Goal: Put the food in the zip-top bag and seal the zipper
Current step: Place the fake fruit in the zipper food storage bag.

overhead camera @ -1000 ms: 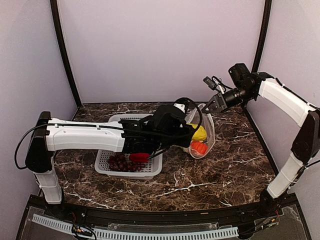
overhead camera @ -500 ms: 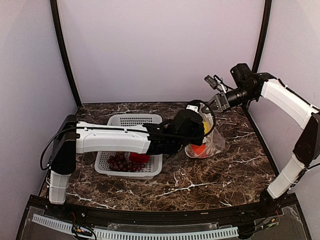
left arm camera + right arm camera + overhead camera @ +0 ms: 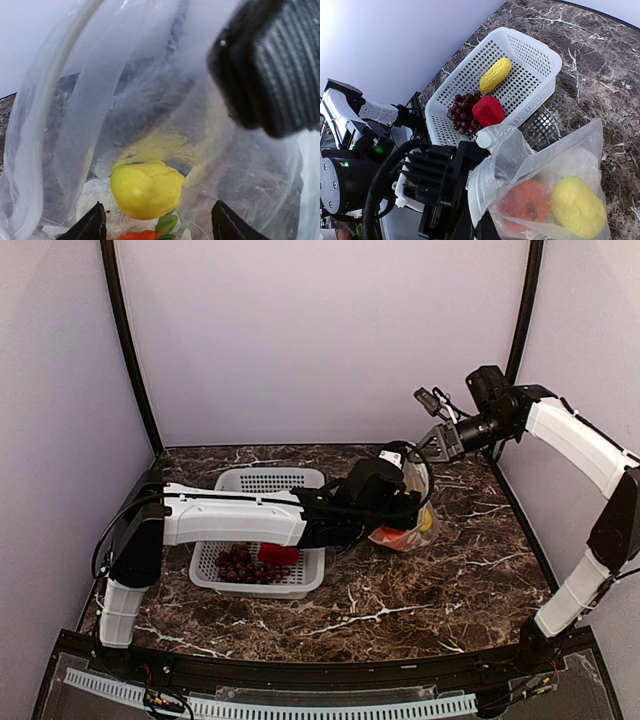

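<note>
Nearest me sits the basket [image 3: 265,480], and it holds what is left to move: the grape bunch [image 3: 240,565], the red pepper [image 3: 278,555] and, seen from my right wrist, a yellow corn piece [image 3: 495,75] toward its far wall. Just past the basket's right side, my left gripper [image 3: 160,225] reaches into the mouth of the zip-top bag [image 3: 540,165], fingers apart and gripping nothing. I judge that is because the yellow piece [image 3: 147,189] lying just ahead of them in the bag is already delivered. It rests beside the orange pumpkin [image 3: 525,200], with something white under it that may be the cauliflower [image 3: 95,197]. Farther right and back from the basket, my right gripper [image 3: 440,440] is clamped on the bag's top edge. It holds that edge up off the table [image 3: 430,590] so the mouth gapes toward the basket and my left arm has a short reach. The zipper [image 3: 22,165] is unpressed, so sealing waits until the basket is emptied
</note>
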{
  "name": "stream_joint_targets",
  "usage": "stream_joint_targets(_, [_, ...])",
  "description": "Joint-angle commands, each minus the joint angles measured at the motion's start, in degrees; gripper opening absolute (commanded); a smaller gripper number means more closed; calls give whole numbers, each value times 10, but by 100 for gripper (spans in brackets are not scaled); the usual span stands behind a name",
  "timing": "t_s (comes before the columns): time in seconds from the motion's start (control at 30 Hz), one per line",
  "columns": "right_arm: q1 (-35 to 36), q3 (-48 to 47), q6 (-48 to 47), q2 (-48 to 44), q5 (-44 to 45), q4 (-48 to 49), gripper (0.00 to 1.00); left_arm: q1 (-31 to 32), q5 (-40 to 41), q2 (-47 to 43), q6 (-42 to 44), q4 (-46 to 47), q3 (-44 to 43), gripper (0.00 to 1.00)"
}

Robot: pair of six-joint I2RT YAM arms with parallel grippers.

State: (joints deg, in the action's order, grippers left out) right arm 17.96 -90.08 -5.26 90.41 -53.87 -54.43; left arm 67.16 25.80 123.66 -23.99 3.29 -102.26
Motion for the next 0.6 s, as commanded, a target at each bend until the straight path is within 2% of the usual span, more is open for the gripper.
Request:
stream_joint_targets(0.0, [-13, -3, 2, -8, -23, 21, 0, -1, -52, -61, 16, 27, 21, 73])
stream_joint_targets(0.13, [-21, 7, -1, -6, -13, 29, 0, 0, -86, -102, 26, 57, 60, 74])
stream_joint_targets(0.3, [-39, 2, -10, 9, 12, 31, 0, 7, -128, -179, 81, 74, 112, 75])
stream_joint_targets(0.43, [-80, -61, -10, 32, 21, 26, 0, 10, -104, -237, 103, 15, 159, 76])
stream_joint_targets(0.57, [-95, -105, -3, 32, 72, 45, 0, 10, -48, -295, 111, -26, 248, 79])
